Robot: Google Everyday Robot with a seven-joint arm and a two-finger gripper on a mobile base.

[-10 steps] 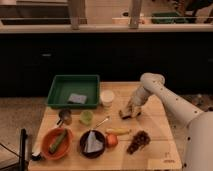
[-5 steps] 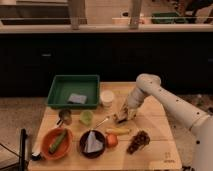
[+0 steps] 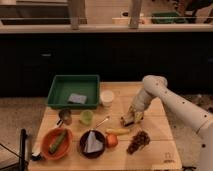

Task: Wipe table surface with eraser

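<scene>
The gripper (image 3: 131, 118) is down at the table surface (image 3: 155, 125), right of centre, clamped shut on the eraser (image 3: 128, 120), a small dark block pressed to the pale wooden planks. Bare wood lies to its far right, toward the table's edge. A banana (image 3: 119, 131) and a knobbly grape cluster (image 3: 138, 141) lie just near of it, with a white cup (image 3: 106, 97) and green tray (image 3: 56, 92) farther left.
</scene>
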